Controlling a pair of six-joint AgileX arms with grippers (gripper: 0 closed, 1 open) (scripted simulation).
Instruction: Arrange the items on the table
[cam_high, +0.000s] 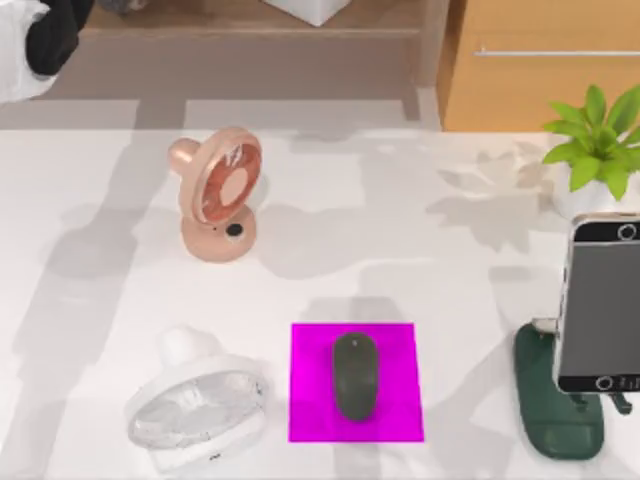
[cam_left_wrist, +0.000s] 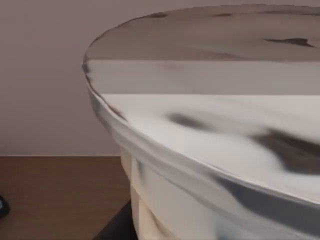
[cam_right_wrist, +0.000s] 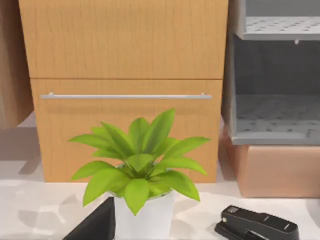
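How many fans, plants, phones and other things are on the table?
Fans: 2, a pink fan and a white fan
Plants: 1, plant
Phones: 1, phone
Phone stands: 1, green stand
Mice: 1, mouse
Mats: 1, mat
Staplers: 1, stapler
Total: 8

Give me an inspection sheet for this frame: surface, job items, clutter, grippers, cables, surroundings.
Surface: glossy white table, shadow-mottled.
Job's things: mouse on the magenta mat, front centre; phone upright at the right edge, against a dark green stand; a pale rimmed lid close up in the left wrist view, probably the cup.
Clutter: pink fan back left; white fan front left; potted plant back right; black stapler beside it.
Grippers: black fingers partly seen in both wrist views.
Cables: nothing seen.
Surroundings: wooden drawer cabinet, grey shelving behind.
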